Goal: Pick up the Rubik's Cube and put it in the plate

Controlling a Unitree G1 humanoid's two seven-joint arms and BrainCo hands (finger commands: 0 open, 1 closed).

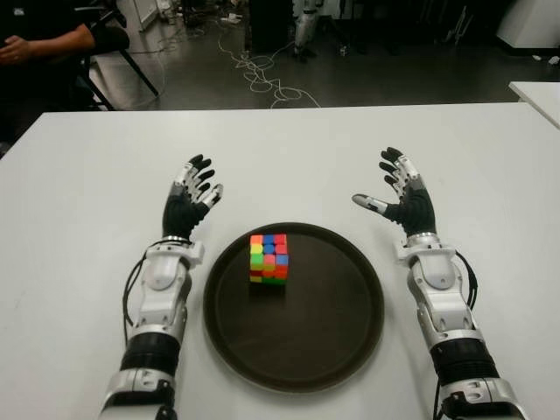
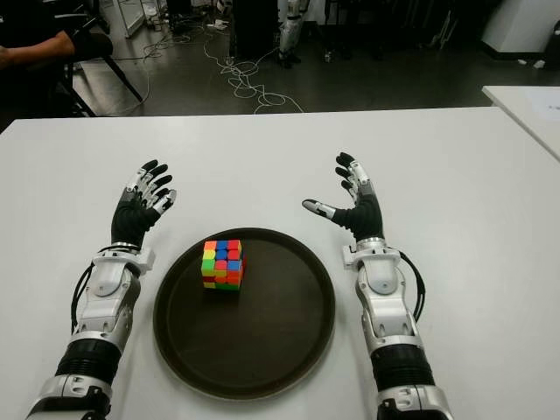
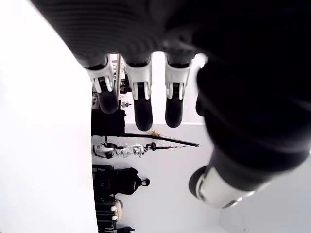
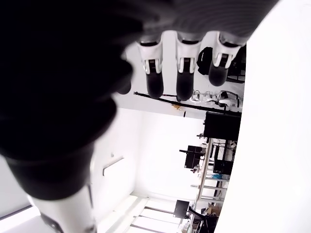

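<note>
The Rubik's Cube [image 1: 269, 257] stands inside the dark brown round plate [image 1: 332, 324], toward its far left part. My left hand [image 1: 191, 197] shows over the white table just left of the plate, fingers spread and empty. To the right of the plate, my right hand [image 1: 398, 194] is spread too, thumb pointing toward the plate, holding nothing. Neither hand touches the cube. Both wrist views show only straight fingers [image 3: 138, 97] and fingers [image 4: 182, 73] with nothing between them.
The white table [image 1: 96, 175] stretches wide on both sides. A second white table edge [image 1: 538, 92] stands at the far right. Beyond the far edge, a person's arm [image 1: 44, 42] shows at the upper left, with cables [image 1: 262, 74] on the floor.
</note>
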